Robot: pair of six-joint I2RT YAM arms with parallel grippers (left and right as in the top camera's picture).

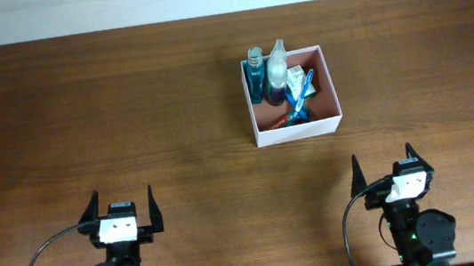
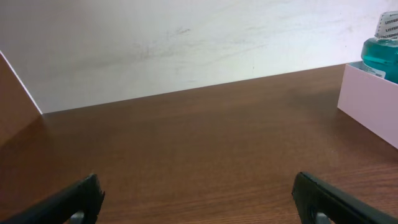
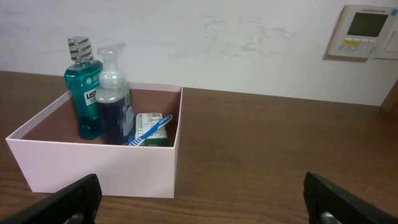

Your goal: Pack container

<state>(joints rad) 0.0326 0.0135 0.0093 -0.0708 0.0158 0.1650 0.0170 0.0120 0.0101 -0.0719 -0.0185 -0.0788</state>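
The container (image 1: 299,131) is a square white-walled box with a reddish-brown inside, standing right of the table's middle. Inside it stand a teal mouthwash bottle (image 1: 255,74) and a clear pump bottle (image 1: 276,68) of dark blue liquid. A green-and-white packet (image 1: 298,78) and a blue toothbrush (image 1: 301,99) lie beside them. The right wrist view shows the container (image 3: 93,165), mouthwash bottle (image 3: 84,87), pump bottle (image 3: 114,102), packet (image 3: 153,127) and toothbrush (image 3: 150,129) ahead to the left. My left gripper (image 1: 124,207) and right gripper (image 1: 382,164) both stand open and empty near the front edge.
The wooden table (image 1: 92,114) ends at a white wall at the back. A wall thermostat (image 3: 365,31) shows in the right wrist view. In the left wrist view the container's corner (image 2: 370,102) and the mouthwash bottle (image 2: 382,53) sit at the far right.
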